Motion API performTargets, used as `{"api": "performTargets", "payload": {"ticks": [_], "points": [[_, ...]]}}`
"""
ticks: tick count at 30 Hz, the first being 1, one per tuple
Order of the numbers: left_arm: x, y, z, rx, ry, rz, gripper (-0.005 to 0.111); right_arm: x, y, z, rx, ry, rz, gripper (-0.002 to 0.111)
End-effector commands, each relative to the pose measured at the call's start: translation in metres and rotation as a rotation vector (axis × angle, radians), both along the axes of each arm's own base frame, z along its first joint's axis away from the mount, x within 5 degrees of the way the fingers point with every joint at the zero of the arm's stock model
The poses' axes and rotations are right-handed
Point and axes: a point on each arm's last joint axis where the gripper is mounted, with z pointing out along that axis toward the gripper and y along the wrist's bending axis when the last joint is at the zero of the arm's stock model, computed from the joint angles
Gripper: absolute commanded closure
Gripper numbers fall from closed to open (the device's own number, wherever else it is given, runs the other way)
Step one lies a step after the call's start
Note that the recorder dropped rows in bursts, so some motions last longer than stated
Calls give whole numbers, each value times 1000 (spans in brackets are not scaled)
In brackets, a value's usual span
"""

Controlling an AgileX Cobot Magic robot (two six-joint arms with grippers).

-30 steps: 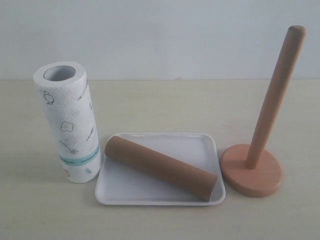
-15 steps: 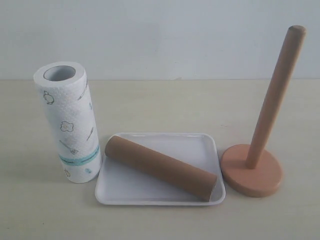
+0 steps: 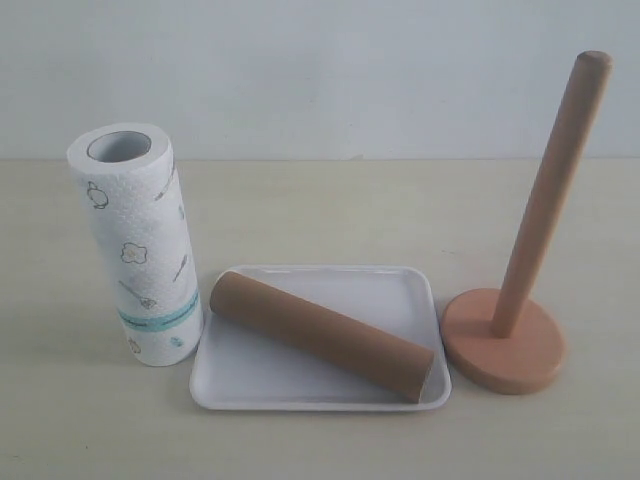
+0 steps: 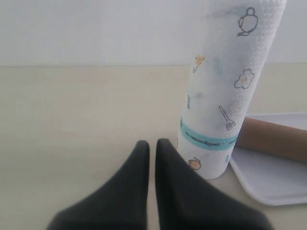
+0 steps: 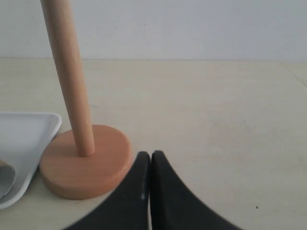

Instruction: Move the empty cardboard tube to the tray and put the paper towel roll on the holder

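With the empty cardboard tube (image 3: 325,338) in the tray (image 3: 390,290), the holder (image 3: 505,350) awaits the paper towel roll (image 3: 135,250); left pincer (image 4: 152,143) and right pincer (image 5: 150,154) sit closed, empty.

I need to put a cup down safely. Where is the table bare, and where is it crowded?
Bare: the table behind the tray, between paper towel roll and holder, and the strip before the tray. Crowded: both stand close beside the tray; the cardboard tube crosses it.
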Motion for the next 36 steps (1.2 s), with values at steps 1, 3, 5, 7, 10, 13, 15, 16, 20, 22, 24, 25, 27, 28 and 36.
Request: {"api": "performTargets", "payload": {"ticks": [1, 3, 5, 7, 10, 13, 15, 16, 20, 22, 24, 25, 27, 28, 36], "points": [[0, 0, -1, -6, 0, 3, 103, -1, 0, 0, -4, 5, -3, 108], [0, 0, -1, -6, 0, 3, 103, -1, 0, 0, -4, 5, -3, 108], [0, 0, -1, -6, 0, 3, 103, -1, 0, -1, 13, 12, -4, 108], [0, 0, -1, -6, 0, 3, 103, -1, 0, -1, 23, 15, -3, 108], [0, 0, -1, -6, 0, 3, 103, -1, 0, -1, 23, 15, -3, 108], [0, 0, -1, -6, 0, 3, 103, -1, 0, -1, 23, 15, -3, 108], [0, 0, -1, -6, 0, 3, 103, -1, 0, -1, 23, 15, -3, 108], [0, 0, -1, -6, 0, 3, 103, -1, 0, -1, 23, 15, -3, 108], [0, 0, -1, -6, 0, 3, 103, -1, 0, -1, 23, 15, -3, 108], [0, 0, -1, -6, 0, 3, 103, -1, 0, -1, 23, 15, -3, 108], [0, 0, -1, -6, 0, 3, 103, -1, 0, -1, 23, 15, -3, 108], [0, 0, -1, -6, 0, 3, 103, -1, 0, -1, 23, 15, -3, 108], [0, 0, -1, -6, 0, 3, 103, -1, 0, -1, 23, 15, -3, 108], [0, 0, -1, -6, 0, 3, 103, -1, 0, -1, 23, 15, -3, 108], [2, 3, 20, 83, -245, 29, 103, -1, 0, -1, 23, 15, -3, 108]]}}
